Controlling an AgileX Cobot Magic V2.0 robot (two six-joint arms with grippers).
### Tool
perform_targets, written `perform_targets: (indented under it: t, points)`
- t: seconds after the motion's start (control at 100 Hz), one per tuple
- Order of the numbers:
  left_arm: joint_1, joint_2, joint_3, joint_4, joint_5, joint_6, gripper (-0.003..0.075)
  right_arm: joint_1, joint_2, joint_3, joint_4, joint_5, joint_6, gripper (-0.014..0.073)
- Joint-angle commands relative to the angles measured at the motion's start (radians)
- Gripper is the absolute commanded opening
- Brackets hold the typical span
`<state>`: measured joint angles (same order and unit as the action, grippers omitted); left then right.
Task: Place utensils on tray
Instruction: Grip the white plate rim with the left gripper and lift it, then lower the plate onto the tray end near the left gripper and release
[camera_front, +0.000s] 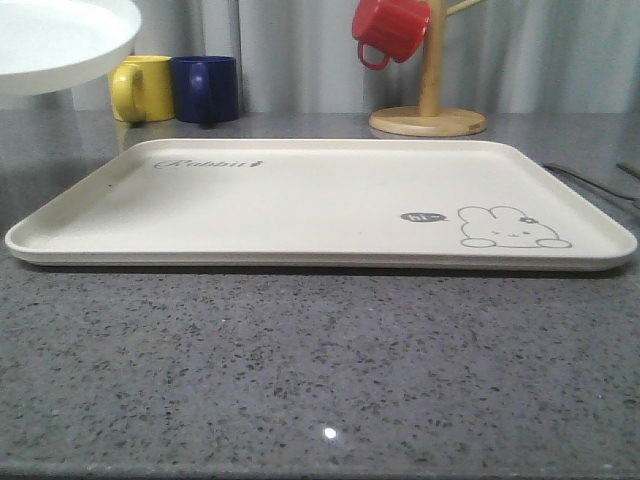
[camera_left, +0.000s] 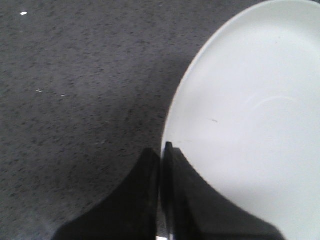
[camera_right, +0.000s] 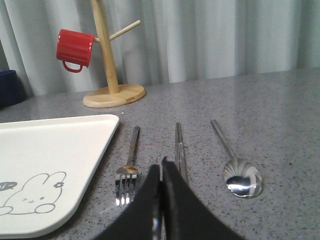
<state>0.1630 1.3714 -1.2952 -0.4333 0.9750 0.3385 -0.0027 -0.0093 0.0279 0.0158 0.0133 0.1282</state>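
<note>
Right gripper closed, fingers pressed together on nothing, low over the grey countertop. Just ahead of its tips, chopsticks flat on the counter; fork close to one side, tines toward the gripper; spoon on the other side, bowl nearest. Beside the fork, cream tray with rabbit drawing, bare. Farther off, wooden mug stand carrying a red mug. Left gripper shut on the rim of a white plate.
</note>
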Motion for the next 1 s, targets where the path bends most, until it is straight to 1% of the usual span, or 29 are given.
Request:
perform_targets:
  t: [0.0, 0.23, 0.46, 0.65, 0.99]
  points:
    - [-0.070, -0.002, -0.048, -0.054, -0.038, 0.005, -0.0018, -0.006, -0.024, -0.019, -0.004, -0.075, -0.008, -0.0068]
    - [-0.216, 0.117, -0.110, -0.054, -0.042, -0.009, -0.0018, -0.006, -0.024, -0.019, -0.004, -0.075, -0.008, -0.0068]
    - [-0.303, 0.229, -0.182, -0.054, -0.039, -0.025, -0.0018, -0.006, -0.024, -0.019, -0.004, -0.075, -0.008, -0.0068]
    - [-0.332, 0.288, -0.201, -0.054, -0.033, -0.025, -0.0018, -0.006, -0.024, -0.019, -0.004, -0.075, -0.008, -0.0068]
    - [-0.337, 0.364, -0.205, -0.056, -0.009, -0.025, -0.0018, -0.006, -0.024, -0.019, -0.004, -0.075, -0.008, -0.0068]
